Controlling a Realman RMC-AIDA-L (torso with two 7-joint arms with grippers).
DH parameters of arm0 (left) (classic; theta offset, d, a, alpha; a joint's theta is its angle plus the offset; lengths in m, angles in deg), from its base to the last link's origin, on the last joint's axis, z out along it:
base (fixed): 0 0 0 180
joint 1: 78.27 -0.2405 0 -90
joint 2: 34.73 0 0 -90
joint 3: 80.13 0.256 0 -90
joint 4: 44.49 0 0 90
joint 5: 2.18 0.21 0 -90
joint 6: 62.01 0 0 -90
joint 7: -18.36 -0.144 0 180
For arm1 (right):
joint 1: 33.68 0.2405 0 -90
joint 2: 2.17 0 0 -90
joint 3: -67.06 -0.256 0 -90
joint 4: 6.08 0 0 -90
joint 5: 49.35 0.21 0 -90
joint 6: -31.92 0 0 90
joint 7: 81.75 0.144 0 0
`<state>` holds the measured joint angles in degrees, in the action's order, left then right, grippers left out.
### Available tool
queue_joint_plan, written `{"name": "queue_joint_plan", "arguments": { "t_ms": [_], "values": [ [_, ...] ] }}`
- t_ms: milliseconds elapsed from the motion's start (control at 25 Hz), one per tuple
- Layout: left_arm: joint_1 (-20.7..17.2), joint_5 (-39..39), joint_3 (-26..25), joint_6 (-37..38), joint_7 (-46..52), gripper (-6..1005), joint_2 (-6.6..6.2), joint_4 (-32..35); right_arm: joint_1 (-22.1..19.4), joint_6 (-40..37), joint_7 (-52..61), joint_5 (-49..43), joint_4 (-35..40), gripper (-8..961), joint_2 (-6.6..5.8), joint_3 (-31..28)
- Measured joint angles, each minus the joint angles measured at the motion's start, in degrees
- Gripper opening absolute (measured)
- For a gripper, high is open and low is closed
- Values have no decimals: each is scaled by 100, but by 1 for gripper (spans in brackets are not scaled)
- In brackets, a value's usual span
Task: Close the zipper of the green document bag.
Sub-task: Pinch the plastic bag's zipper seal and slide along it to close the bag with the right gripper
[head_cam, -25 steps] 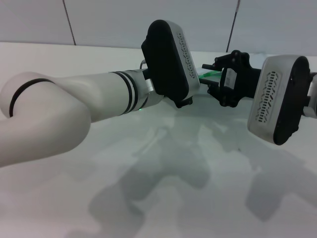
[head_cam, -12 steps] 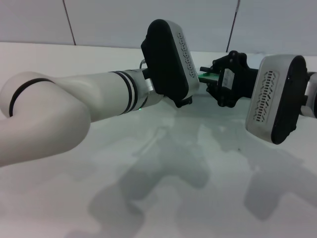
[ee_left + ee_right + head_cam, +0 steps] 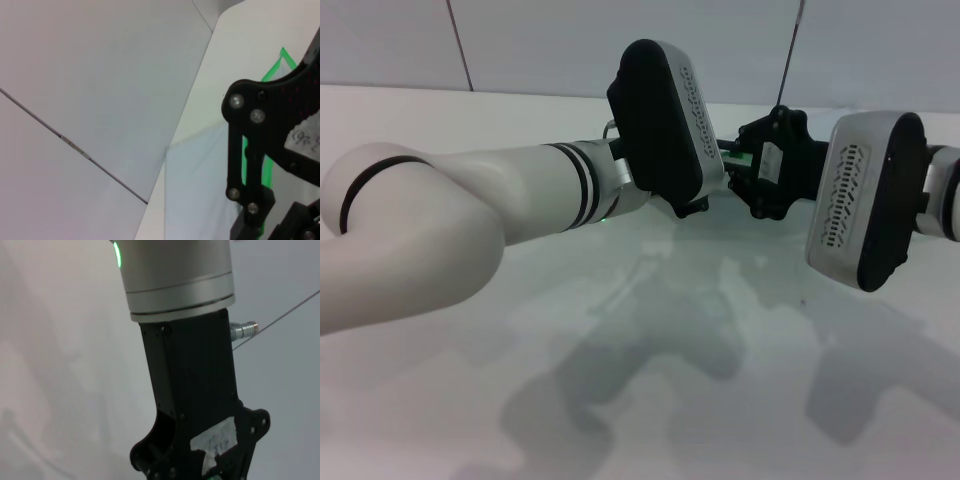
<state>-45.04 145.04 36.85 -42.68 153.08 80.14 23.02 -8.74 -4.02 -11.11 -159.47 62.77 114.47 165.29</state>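
The green document bag (image 3: 200,190) hangs from my grippers over the white table, pale and translucent. Its zipper (image 3: 272,72) is a thin bright green strip along one edge, and a short piece of that zipper (image 3: 745,157) shows in the head view. My right gripper (image 3: 747,160) sits on this green strip over the far middle of the table and looks shut on it; one of its black fingers (image 3: 252,200) crosses the strip. The slider is hidden. My left gripper is mostly behind its wrist housing (image 3: 665,120); only its black body (image 3: 192,400) shows, just left of the right gripper.
The white tabletop (image 3: 670,330) stretches toward me under both arms. A grey panelled wall (image 3: 570,40) stands right behind the table's far edge. My left forearm (image 3: 470,220) spans the left half of the head view.
My right gripper has slid leftward along the green strip, closing the gap to the left wrist housing. Less of the green strip shows. The left arm has stayed put.
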Motion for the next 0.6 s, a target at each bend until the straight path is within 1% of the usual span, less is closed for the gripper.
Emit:
{"name": "queue_joint_plan", "arguments": {
  "t_ms": [360,600],
  "values": [
    [-10,15,0,1,-6,55,0,0,4,2,2,0,-21,134,-1,3],
    [-21,17,-15,1,-12,54,0,-2,-10,37,3,0,-30,81,-1,-1]
  ]
}}
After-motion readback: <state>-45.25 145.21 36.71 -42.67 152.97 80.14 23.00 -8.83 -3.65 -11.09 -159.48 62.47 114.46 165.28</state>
